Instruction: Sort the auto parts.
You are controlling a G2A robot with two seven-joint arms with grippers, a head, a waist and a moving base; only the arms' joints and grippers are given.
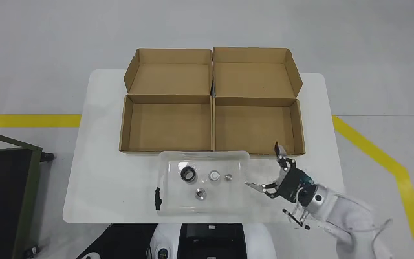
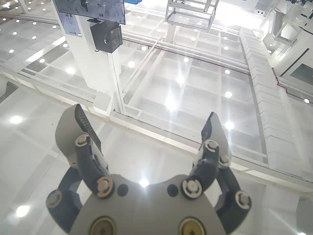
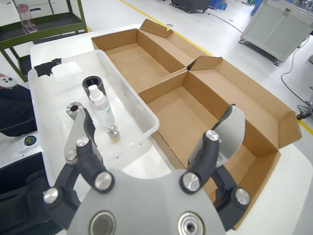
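Evidently you're at the first pick: right end effector (image 1: 263,166) spread apart beside the tray (image 1: 204,153), left end effector (image 2: 144,110) spread apart up high; reach inside next.

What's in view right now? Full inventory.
table: 1, white, under everything
cardboard boxes: 2, brown, open, side by side on table's far half
tray: 1, clear, in front of boxes
bearing: 1, black, in tray
spray bottle: 1, clear, white cap, in tray
metal cylinder: 1, silver, in tray
small capped part: 1, silver top, in tray
tape: 1, black, tray's left end
cart: 1, green, floor left of table
right gripper: 1, grey/black, open, right of tray
left gripper: 1, grey/black, open, facing ceiling
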